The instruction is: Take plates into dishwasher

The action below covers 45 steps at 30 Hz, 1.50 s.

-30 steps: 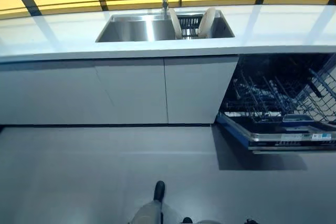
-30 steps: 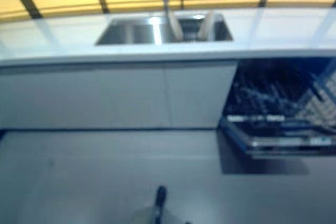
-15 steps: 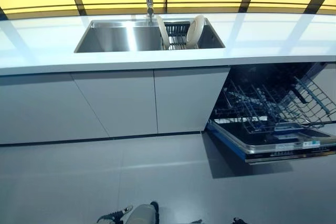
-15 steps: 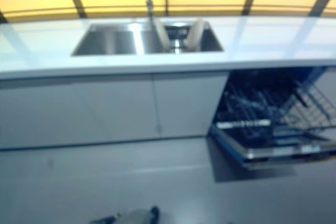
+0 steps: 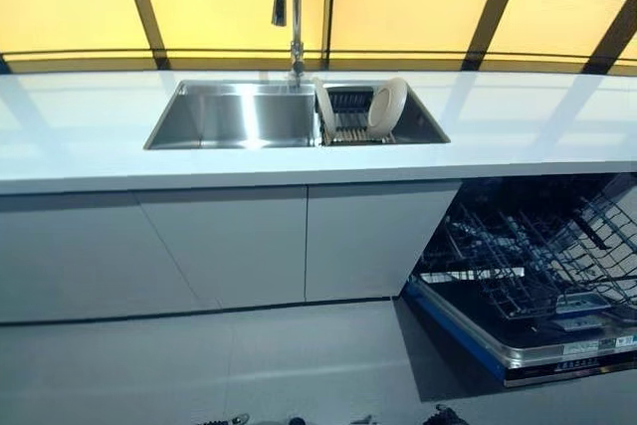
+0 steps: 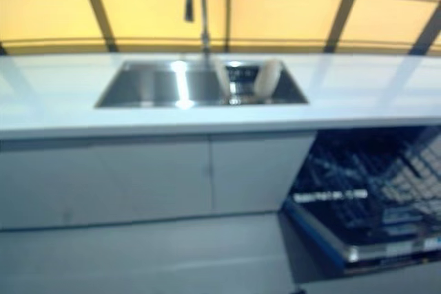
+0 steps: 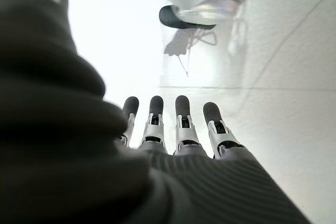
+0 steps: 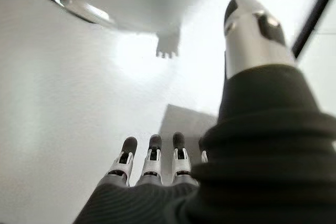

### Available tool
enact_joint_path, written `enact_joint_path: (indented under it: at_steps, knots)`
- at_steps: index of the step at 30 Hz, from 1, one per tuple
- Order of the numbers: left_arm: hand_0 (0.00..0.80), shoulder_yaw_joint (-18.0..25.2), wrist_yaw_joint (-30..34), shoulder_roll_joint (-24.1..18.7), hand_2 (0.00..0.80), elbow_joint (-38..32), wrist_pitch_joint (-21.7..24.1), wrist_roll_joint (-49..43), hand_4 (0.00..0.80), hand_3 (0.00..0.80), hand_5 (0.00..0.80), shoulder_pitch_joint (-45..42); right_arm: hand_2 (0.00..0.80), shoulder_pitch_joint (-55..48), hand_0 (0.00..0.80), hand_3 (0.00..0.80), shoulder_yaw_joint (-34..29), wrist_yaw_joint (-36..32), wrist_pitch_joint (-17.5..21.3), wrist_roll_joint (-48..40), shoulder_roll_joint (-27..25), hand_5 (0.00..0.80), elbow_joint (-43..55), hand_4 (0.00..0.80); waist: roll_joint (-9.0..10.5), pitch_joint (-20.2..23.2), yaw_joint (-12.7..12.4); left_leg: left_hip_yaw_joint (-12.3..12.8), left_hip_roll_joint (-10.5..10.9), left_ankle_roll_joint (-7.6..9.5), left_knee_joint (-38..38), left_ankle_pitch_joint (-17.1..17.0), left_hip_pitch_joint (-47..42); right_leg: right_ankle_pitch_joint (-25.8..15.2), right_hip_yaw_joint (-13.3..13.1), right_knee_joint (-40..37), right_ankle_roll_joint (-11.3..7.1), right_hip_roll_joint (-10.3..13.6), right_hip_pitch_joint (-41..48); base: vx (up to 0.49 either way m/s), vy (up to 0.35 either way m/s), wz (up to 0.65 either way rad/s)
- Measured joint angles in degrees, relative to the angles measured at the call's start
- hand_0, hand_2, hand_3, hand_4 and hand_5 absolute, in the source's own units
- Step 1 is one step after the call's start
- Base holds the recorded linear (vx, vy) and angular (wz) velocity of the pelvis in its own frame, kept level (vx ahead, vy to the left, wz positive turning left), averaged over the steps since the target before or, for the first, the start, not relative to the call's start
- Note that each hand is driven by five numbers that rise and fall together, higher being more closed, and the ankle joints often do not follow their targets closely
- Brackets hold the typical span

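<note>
- Left eye view: we look down on a white table (image 5: 518, 126) with a steel sink (image 5: 234, 116) set into it and a tall faucet (image 5: 292, 7) rising behind the sink.
- In the sink's right part a dark rack (image 5: 350, 114) holds two cream plates on edge: the right plate (image 5: 387, 106) leans with its face toward us, and the left plate (image 5: 324, 109) stands edge-on just beside the faucet's foot.
- Below the table are plain white cabinet doors (image 5: 239, 246). To their right the dishwasher (image 5: 528, 286) stands open, its door (image 5: 542, 350) lowered and its wire lower rack (image 5: 528, 256) pulled out over it; we see no plates in that rack.
- The fingertips of our left hand just show at the bottom edge of this view.
- Right eye view: the same scene, softer; the two plates (image 6: 267, 77) stand in the sink rack, well apart from the open dishwasher (image 6: 372, 197) at lower right.
- Left wrist view: our left hand (image 7: 178, 129) hangs over the pale floor (image 7: 294, 77), fingers (image 7: 182, 109) straight, side by side and slightly spread, holding nothing.
- Right wrist view: our right hand (image 8: 152, 169) also hangs over the floor (image 8: 47, 103), fingers (image 8: 154, 150) extended in a row and thumb (image 8: 252, 30) held apart from them, holding nothing.
</note>
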<state>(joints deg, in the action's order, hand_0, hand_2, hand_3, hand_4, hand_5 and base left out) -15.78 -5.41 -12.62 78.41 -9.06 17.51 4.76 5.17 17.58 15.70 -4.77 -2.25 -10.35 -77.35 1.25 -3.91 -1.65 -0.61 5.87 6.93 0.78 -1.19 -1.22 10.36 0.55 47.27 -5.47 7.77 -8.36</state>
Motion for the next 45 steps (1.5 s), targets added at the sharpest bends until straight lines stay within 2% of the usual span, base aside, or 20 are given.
enact_joint_path:
  at_steps: [2,3,4,6,9,10,11,13,17,23,29,32,37,38,39,40,41,43,44,45]
  knots:
    - [0.000,-0.3,0.2,-0.1,0.000,0.4,0.0,0.0,0.000,0.000,0.000,0.3,0.000,0.1,0.000,0.000,-0.1,0.4,1.0,-1.1,-0.8,0.000,0.8,0.000,-0.82,-0.6,2.1,-1.3,-0.7,-1.18,-1.4,-0.3,-1.1,0.2,1.8,-16.3,0.47,-1.3,-3.3,0.510,-0.292,0.27]
    - [0.000,-0.2,0.5,0.1,0.000,1.8,0.2,0.0,0.000,0.000,0.000,1.3,0.000,-0.4,0.000,0.000,-0.1,0.4,1.2,-1.4,-1.0,0.000,0.7,0.000,-0.72,-0.5,3.5,-3.0,-0.5,-1.23,-1.8,-0.2,-1.3,-1.2,1.6,-27.8,-0.03,-1.7,-3.6,0.499,-0.239,0.80]
    - [0.000,0.1,0.7,0.4,0.000,2.8,0.3,-0.4,0.000,0.000,0.000,2.4,0.000,-0.7,0.000,0.000,-0.3,0.3,1.2,-1.4,-1.0,0.000,-0.2,0.000,-0.71,-0.6,4.9,-5.0,-0.2,-1.32,-2.0,-0.1,-1.3,-5.1,1.3,-39.7,-1.47,-1.8,-3.4,0.393,-0.191,0.79]
    - [0.000,0.4,0.9,0.4,0.000,2.6,0.4,-1.0,0.000,0.000,0.000,2.9,0.000,-0.9,0.000,0.000,-1.4,0.0,1.1,-1.4,-0.9,0.000,-1.6,0.000,0.02,-1.7,5.6,-6.4,0.8,-1.53,-3.1,0.4,-3.6,-10.6,-0.4,-48.0,-2.20,-1.8,-5.1,0.292,-0.193,0.58]
    - [0.000,0.4,0.9,0.6,0.000,1.8,0.5,-1.0,0.000,0.000,0.000,0.9,0.000,-2.2,0.000,0.000,-1.4,0.1,0.4,-1.4,-0.3,0.000,-1.6,0.000,1.07,-1.4,5.4,-8.7,1.8,-2.20,-1.9,3.2,-7.0,-11.6,0.1,-39.2,-0.24,-1.6,-4.6,0.251,-0.198,0.53]
    - [0.000,0.7,0.7,0.5,0.000,1.0,0.8,-1.0,0.000,0.000,0.000,-0.2,0.000,-2.5,0.000,0.000,-1.4,0.1,-0.5,-1.2,-0.1,0.000,-1.1,0.000,1.57,-0.9,5.4,-9.4,1.5,-3.26,-0.4,5.3,-7.9,-13.6,-0.3,-38.0,1.92,-2.4,-3.5,0.186,-0.130,0.38]
    - [0.000,0.8,0.8,0.7,0.000,1.1,0.8,-1.0,0.000,0.000,0.000,-0.5,0.000,-2.4,0.000,0.000,-1.4,0.1,-0.6,-1.2,-0.2,0.000,-1.1,0.000,1.04,-0.9,5.1,-9.3,0.9,-3.66,-0.1,6.0,-8.4,-14.1,0.2,-38.0,2.68,-2.7,-2.7,0.250,-0.162,0.36]
    - [0.000,1.1,1.2,1.3,0.000,1.5,0.7,-1.3,0.000,0.000,0.000,-2.5,0.000,-1.9,0.000,0.000,-1.4,0.2,-0.5,-1.2,-0.4,0.000,-0.4,0.000,-0.97,-0.6,5.0,-8.4,-1.8,-5.79,1.4,8.3,-9.8,-15.1,2.3,-38.5,6.13,-4.8,-0.7,0.190,-0.105,0.16]
    - [0.000,0.9,1.5,2.1,0.000,1.5,0.9,-3.8,0.000,0.000,0.000,-2.6,0.000,-1.2,0.000,0.000,-1.4,-0.3,0.7,-1.2,-1.8,0.000,1.2,0.000,-1.77,-0.4,4.8,-6.9,-4.9,-6.71,2.7,9.7,-10.2,-14.4,2.7,-40.2,8.42,-8.0,1.1,0.130,-0.026,-0.06]
    - [0.000,-0.4,1.4,2.3,0.000,1.5,0.9,-3.7,0.000,0.000,0.000,-1.0,0.000,-1.1,0.000,0.000,-1.4,-1.0,1.3,-1.2,-2.1,0.000,0.8,0.000,-2.71,-0.8,5.4,-5.9,-5.8,-7.82,1.3,10.6,-10.2,-13.9,3.2,-39.4,8.71,-8.6,0.2,0.094,0.011,0.01]
    - [0.000,-0.5,1.6,2.2,0.000,2.1,0.8,-4.5,0.000,0.000,0.000,-2.1,0.000,-2.2,0.000,0.000,-1.2,-2.8,3.4,-1.9,-1.4,0.000,0.7,0.000,-2.20,-1.2,5.4,-5.9,-4.3,-6.59,0.9,10.4,-10.1,-13.8,3.3,-37.8,7.84,-6.9,-0.7,0.124,-0.020,0.00]
    - [0.000,-1.0,1.6,2.0,0.000,1.9,1.0,-5.7,0.000,0.000,0.000,-2.3,0.000,-2.1,0.000,0.000,-1.0,-6.0,3.8,-1.7,-2.1,0.000,1.2,0.000,-1.88,-1.1,5.3,-6.2,-4.5,-6.62,0.9,10.4,-10.0,-13.4,3.6,-37.4,8.03,-6.9,-0.9,0.137,-0.053,0.05]
    - [0.000,-1.5,1.6,1.3,0.000,1.4,0.9,-7.8,0.000,0.000,0.000,-1.3,0.000,-1.4,0.000,0.000,3.3,-19.3,4.0,-0.6,-6.4,0.000,4.8,0.000,-0.58,0.0,5.4,-7.3,-5.9,-7.30,1.2,10.7,-10.0,-12.1,5.0,-36.7,8.87,-7.8,-0.7,0.151,-0.118,0.13]
    - [0.000,-1.5,1.6,0.8,0.000,1.7,0.9,-7.7,0.000,0.000,0.000,-0.9,0.000,-1.3,0.000,0.000,3.9,-22.6,3.5,-0.6,-7.2,0.000,6.5,0.000,0.44,0.1,5.4,-7.5,-5.5,-8.51,6.9,11.7,-7.7,-11.8,4.8,-36.8,9.11,-8.0,-0.1,0.044,-0.179,0.41]
    - [0.000,-1.4,1.4,-0.4,0.000,1.4,1.0,-7.5,0.000,0.000,0.000,0.1,0.000,-0.8,0.000,0.000,5.3,-26.3,3.1,-0.4,-7.8,0.000,8.9,0.000,2.73,-0.1,5.2,-7.0,-3.5,-9.97,19.4,12.6,-1.2,-11.7,4.6,-38.2,9.10,-7.1,0.5,0.077,-0.117,0.53]
    - [0.000,-1.0,1.3,-1.0,0.000,1.3,1.2,-7.5,0.000,0.000,0.000,0.8,0.000,-0.7,0.000,0.000,7.2,-29.1,3.0,-0.6,-8.7,0.000,12.3,0.000,3.94,-0.1,4.4,-5.8,-1.9,-12.82,34.2,9.5,7.5,-11.6,4.3,-40.4,9.32,-7.3,1.6,0.171,-0.022,0.30]
    - [0.000,-0.1,1.1,-1.5,0.000,-0.1,1.6,-6.8,0.000,0.000,0.000,1.8,0.000,-0.3,0.000,0.000,8.6,-31.6,2.9,-0.6,-9.5,0.000,15.1,0.000,4.84,-1.0,2.5,-5.0,-1.0,-12.53,42.0,7.3,13.5,-12.1,2.7,-42.2,10.08,-7.0,2.5,0.267,0.069,-0.17]
    - [0.000,-0.2,1.1,-1.6,0.000,-1.4,1.6,-6.7,0.000,0.000,0.000,0.7,0.000,0.8,0.000,0.000,10.9,-34.8,3.1,-0.6,-10.1,0.000,16.0,0.000,5.26,-1.2,-1.1,-3.4,-1.4,-11.90,32.0,6.8,14.3,-11.8,1.9,-46.0,9.42,-7.4,4.8,0.252,0.077,-0.63]
    - [0.000,-0.4,1.2,-1.0,0.000,-1.2,1.2,-6.7,0.000,0.000,0.000,-0.9,0.000,3.3,0.000,0.000,12.8,-37.2,5.0,-0.5,-10.3,0.000,15.7,0.000,1.59,-0.8,-2.0,-2.4,-4.8,-9.84,19.0,5.2,13.4,-8.1,2.4,-49.8,4.13,-10.7,8.3,0.188,0.043,-1.00]
    - [0.000,-0.2,1.5,-0.3,0.000,-0.9,1.0,-6.8,0.000,0.000,0.000,-1.3,0.000,6.3,0.000,0.000,13.8,-39.6,5.6,-0.6,-11.3,0.000,15.7,0.000,-2.59,-2.3,-3.6,-3.7,-8.7,-10.88,15.1,4.8,12.9,-6.7,2.5,-39.6,8.89,-13.6,5.6,0.185,0.036,-1.22]
